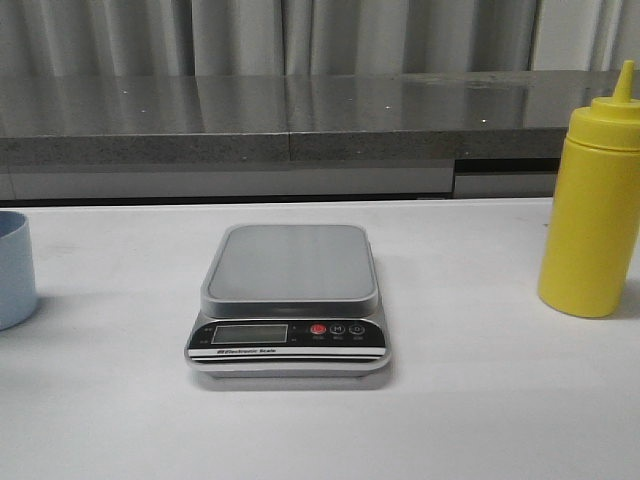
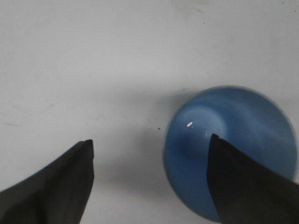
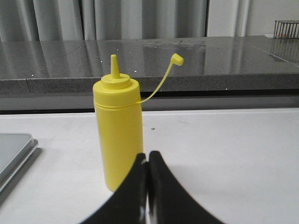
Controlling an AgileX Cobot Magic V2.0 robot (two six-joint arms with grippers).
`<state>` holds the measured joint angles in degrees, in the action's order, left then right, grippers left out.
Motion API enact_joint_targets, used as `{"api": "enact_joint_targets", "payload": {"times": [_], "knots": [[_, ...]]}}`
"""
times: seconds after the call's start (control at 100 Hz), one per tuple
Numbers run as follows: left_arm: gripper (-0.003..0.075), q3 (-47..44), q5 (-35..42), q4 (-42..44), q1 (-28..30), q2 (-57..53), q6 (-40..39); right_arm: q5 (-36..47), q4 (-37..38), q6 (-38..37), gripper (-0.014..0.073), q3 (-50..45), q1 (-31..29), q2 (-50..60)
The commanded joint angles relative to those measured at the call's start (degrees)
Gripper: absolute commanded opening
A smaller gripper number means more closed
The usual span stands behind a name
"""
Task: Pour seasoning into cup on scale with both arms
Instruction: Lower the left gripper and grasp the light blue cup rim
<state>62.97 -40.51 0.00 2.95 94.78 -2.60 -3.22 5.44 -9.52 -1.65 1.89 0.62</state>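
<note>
The scale (image 1: 290, 300) sits mid-table with a bare grey platform, black panel and red button. The light blue cup (image 1: 14, 268) stands at the table's far left edge, partly cut off. In the left wrist view I look down into the cup (image 2: 219, 140); my left gripper (image 2: 149, 144) is open above it, one finger over the cup and the other over the bare table. The yellow seasoning bottle (image 1: 590, 215) stands upright at the right, its cap hanging open on a strap (image 3: 176, 59). My right gripper (image 3: 148, 156) is shut and empty, just before the bottle (image 3: 118, 130).
A grey stone counter (image 1: 300, 115) with curtains behind runs along the back of the white table (image 1: 470, 400). The scale's corner (image 3: 14, 149) shows beside the bottle in the right wrist view. A wire rack (image 3: 286, 28) sits far back on the counter.
</note>
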Motion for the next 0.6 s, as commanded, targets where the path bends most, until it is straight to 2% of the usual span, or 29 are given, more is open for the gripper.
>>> {"api": "enact_joint_targets", "payload": {"times": [0.0,0.37,0.44,0.59], "knots": [[0.0492,2.2,1.4,-0.5,0.2,-0.5,-0.5,4.2,0.5,0.0,-0.0069,1.1,-0.2,1.1],[0.0479,2.6,1.8,-0.5,0.2,4.2,-0.5,4.2,0.5,0.0,-0.0069,1.1,-0.2,1.1],[0.0417,2.6,2.3,-0.5,0.2,4.2,-0.5,4.2,0.5,0.0,-0.0069,1.1,-0.2,1.1],[0.0183,2.6,2.5,-1.6,0.2,4.2,-0.5,4.2,0.5,0.0,-0.0069,1.1,-0.2,1.1]]}}
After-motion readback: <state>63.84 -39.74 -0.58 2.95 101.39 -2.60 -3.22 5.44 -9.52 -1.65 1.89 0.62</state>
